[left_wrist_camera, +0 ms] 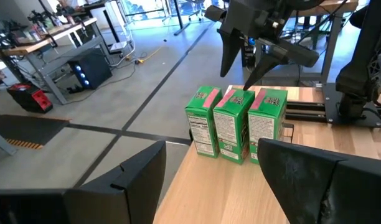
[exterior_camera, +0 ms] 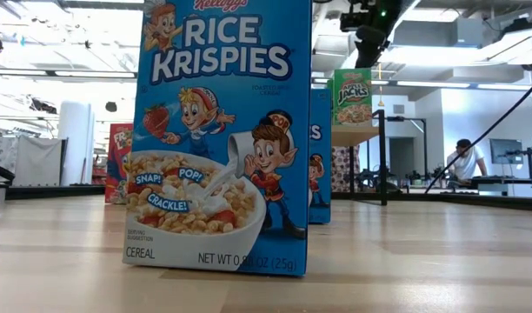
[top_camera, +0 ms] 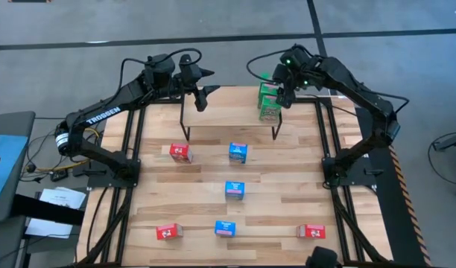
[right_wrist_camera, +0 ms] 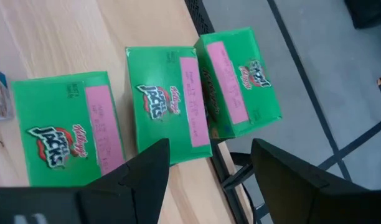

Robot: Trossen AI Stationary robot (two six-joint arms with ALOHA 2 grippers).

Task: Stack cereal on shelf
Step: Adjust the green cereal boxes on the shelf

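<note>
apple jacks boxes (right_wrist_camera: 169, 106), three green cartons, stand upright in a tight row at one end of the shelf (top_camera: 228, 112), right below the right gripper (top_camera: 286, 95), whose fingers (right_wrist_camera: 141, 174) hang spread and empty just above their pink-labelled tops. so the green set looks done; the next move likely turns on the six boxes left on the counter (top_camera: 287, 190). all of them lie well apart from both sets of fingers, toward the near end of the counter. the upright blue rice krispies box (top_camera: 238, 152) and the upright red box (top_camera: 180, 152) are closest to the shelf; the blue one sits about midway between the arms, the red one on the left arm's side. two more blue boxes (top_camera: 234, 190) and two upright red ones (top_camera: 167, 232) stand farther off. the left gripper (top_camera: 202, 93) hovers over the shelf's bare end, fingers (left_wrist_camera: 125, 180) parted, holding nothing.

cartons are thin glossy printed card, light, sharp-edged, rectangular. shelf top is pale smooth wood on thin black legs; counter is slatted wood.
</note>
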